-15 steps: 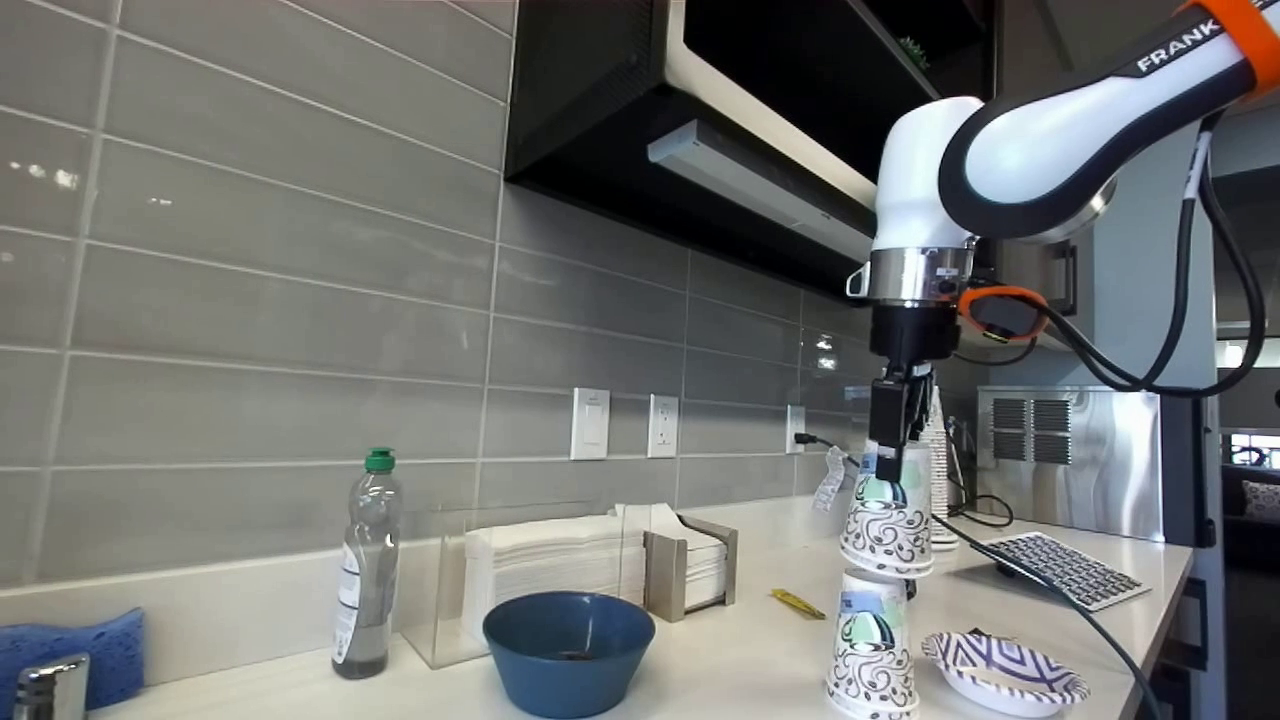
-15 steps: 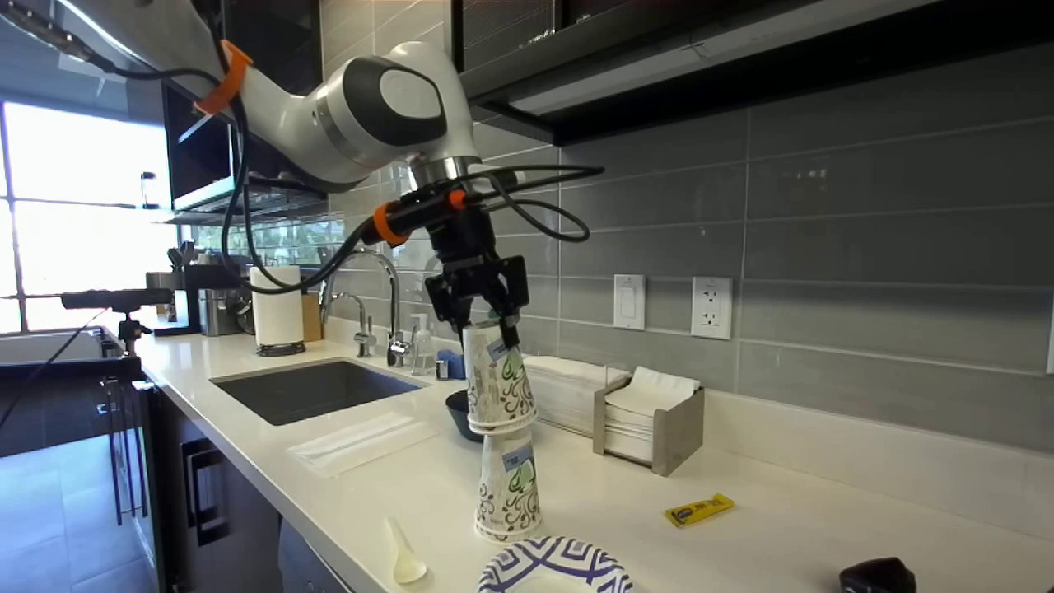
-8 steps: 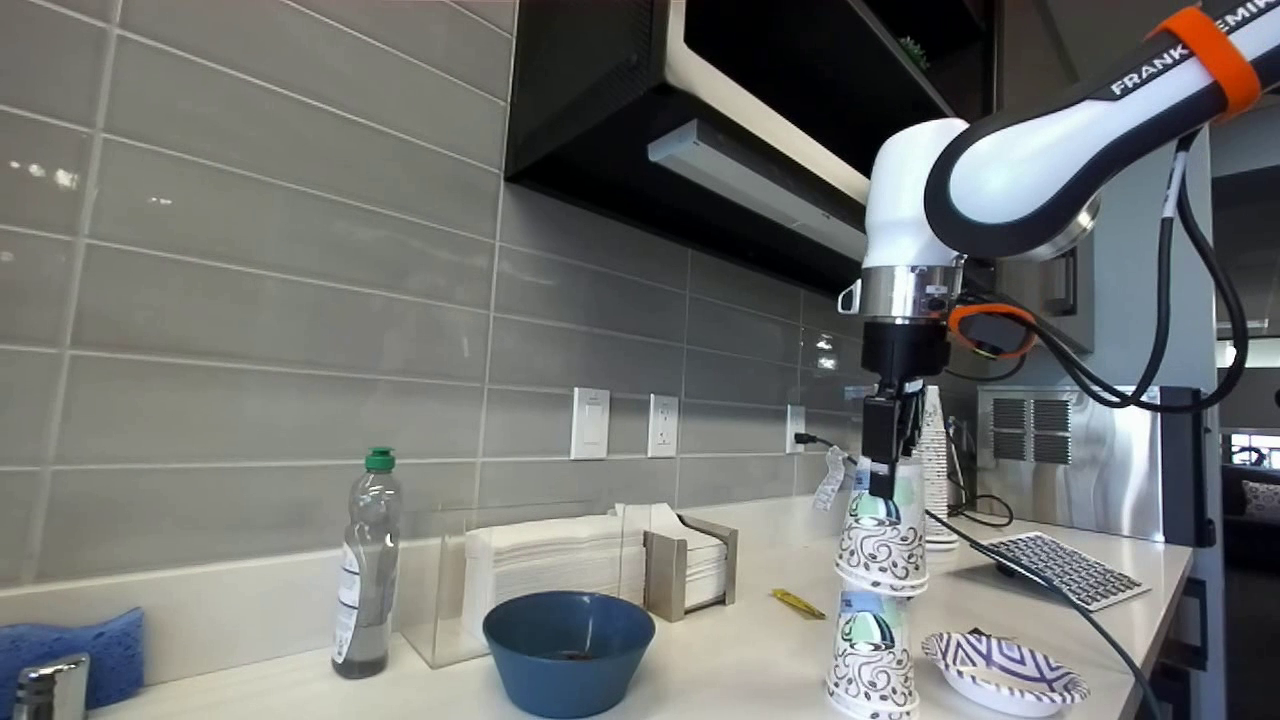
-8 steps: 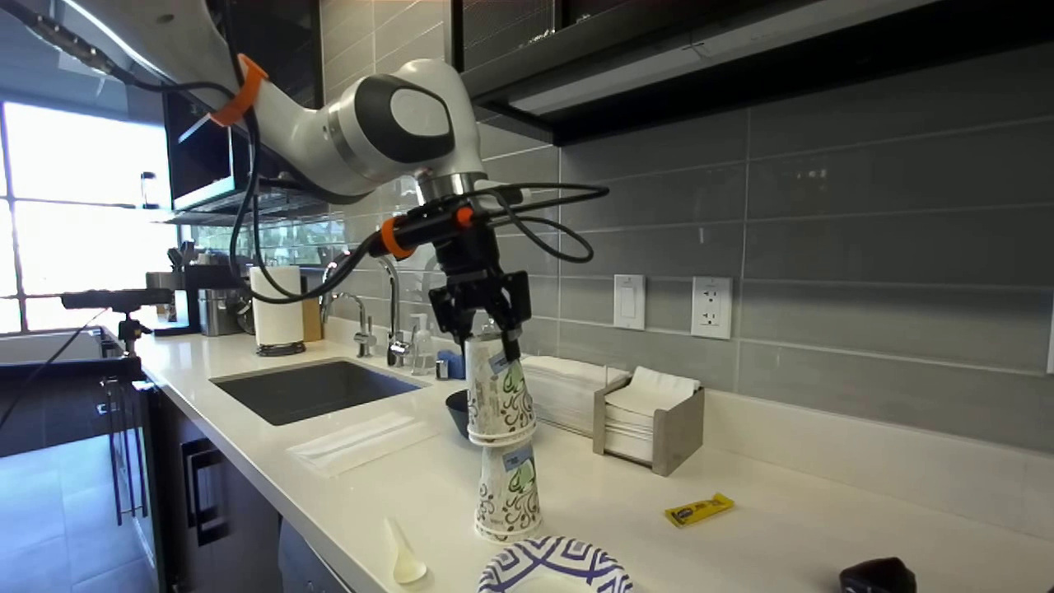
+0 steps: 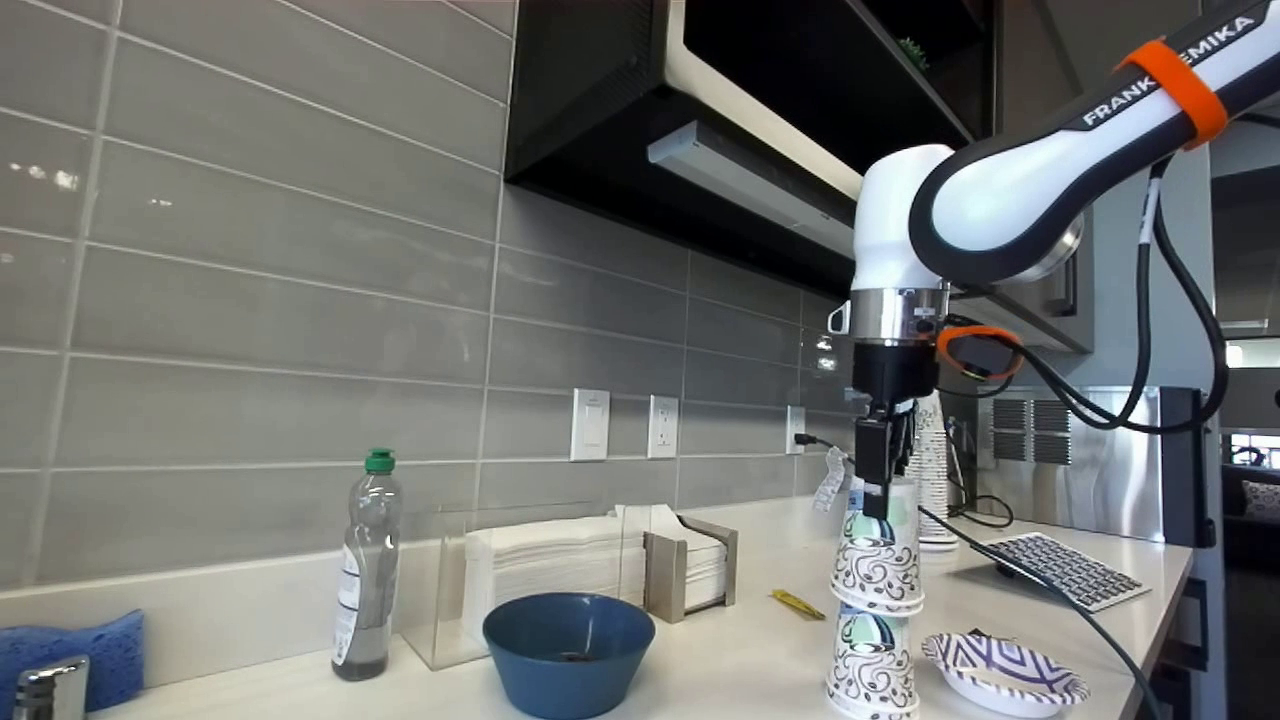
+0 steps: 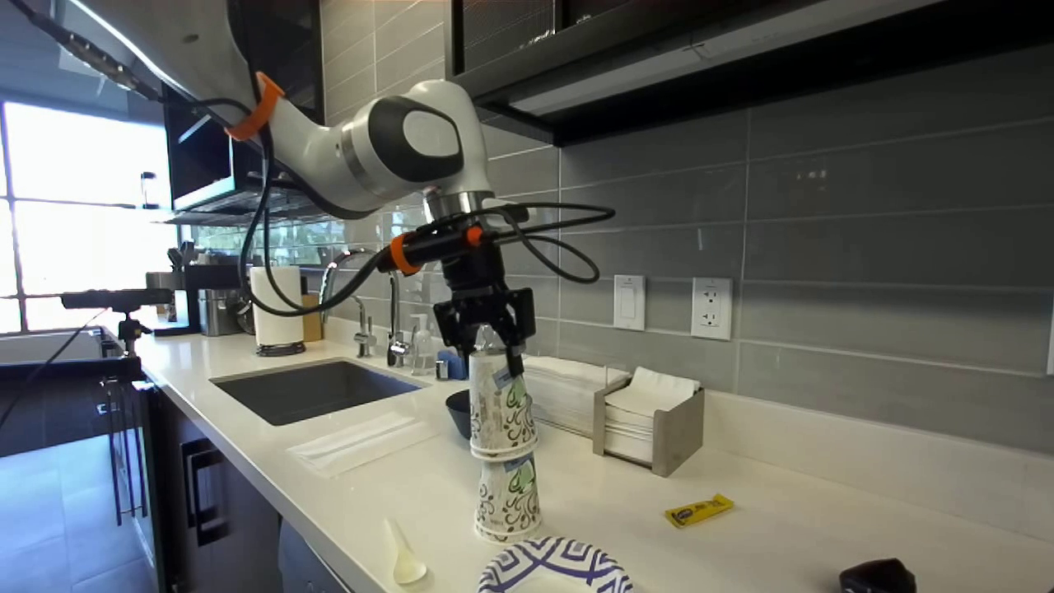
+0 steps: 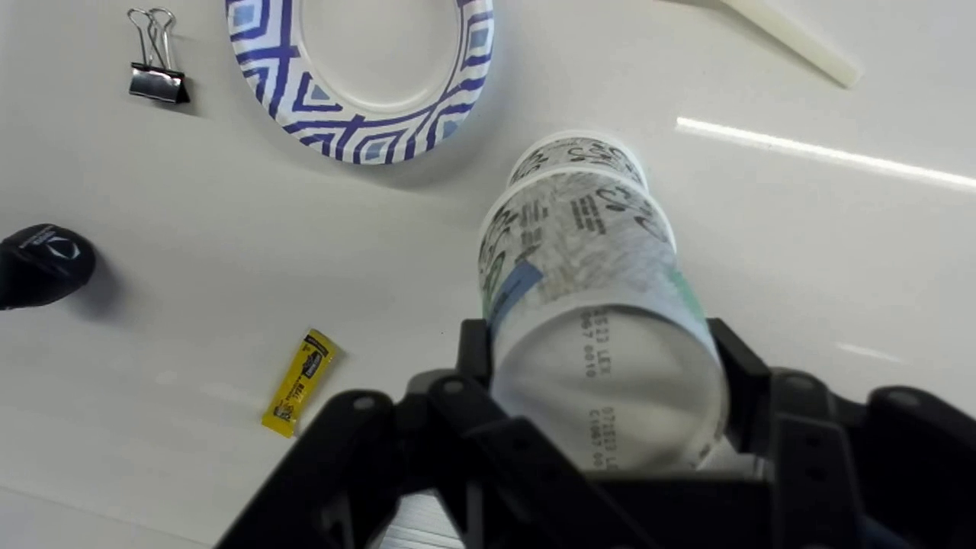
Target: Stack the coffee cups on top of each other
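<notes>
Two white paper coffee cups with green-blue prints are upside down on the counter, one above the other. The lower cup (image 5: pixel 872 668) stands upright on its rim; it also shows in an exterior view (image 6: pixel 508 502) and the wrist view (image 7: pixel 583 149). The upper cup (image 5: pixel 876 565) is fitted over the lower cup's narrow end and hides its top; it shows in an exterior view (image 6: pixel 501 424) and the wrist view (image 7: pixel 583 229). My gripper (image 7: pixel 605 345) is shut on the upper cup, with a finger on each side near its base. The gripper (image 6: pixel 492 362) points down.
A blue-and-white patterned dish (image 5: pixel 1005 672) is beside the cups. A blue bowl (image 5: pixel 568 660), napkin holder (image 5: pixel 690 570) and clear bottle (image 5: pixel 367 580) are along the wall. A tall cup stack (image 5: pixel 932 480) stands behind. A yellow packet (image 6: pixel 698 511) and white spoon (image 6: pixel 405 556) lie nearby.
My gripper has moved down with the upper cup. The upper cup's rim now covers more of the lower cup, which has stayed in place.
</notes>
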`<state>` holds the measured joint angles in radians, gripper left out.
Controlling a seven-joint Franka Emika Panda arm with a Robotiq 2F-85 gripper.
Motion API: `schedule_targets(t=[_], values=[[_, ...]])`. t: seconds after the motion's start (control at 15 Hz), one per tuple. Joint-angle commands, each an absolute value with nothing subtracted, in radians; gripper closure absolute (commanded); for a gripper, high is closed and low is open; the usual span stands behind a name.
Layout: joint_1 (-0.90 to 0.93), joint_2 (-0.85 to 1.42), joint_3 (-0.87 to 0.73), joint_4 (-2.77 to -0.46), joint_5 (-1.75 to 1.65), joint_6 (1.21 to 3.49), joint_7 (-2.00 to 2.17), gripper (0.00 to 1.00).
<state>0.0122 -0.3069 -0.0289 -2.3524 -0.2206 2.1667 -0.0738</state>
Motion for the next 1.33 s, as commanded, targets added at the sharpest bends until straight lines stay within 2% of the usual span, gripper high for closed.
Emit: schedule_targets(t=[0.0, 0.93, 1.0, 1.07, 1.27], values=[[0.006, -0.249, -0.035, -2.336, -0.191, 2.196, -0.113, 0.57], [0.018, -0.09, -0.017, -2.259, -0.152, 2.289, -0.142, 0.57], [0.019, -0.087, -0.016, -2.256, -0.146, 2.3, -0.148, 0.51], [0.021, -0.084, -0.015, -2.252, -0.136, 2.308, -0.156, 0.08], [0.022, -0.093, -0.011, -2.255, -0.121, 2.321, -0.17, 0.0]])
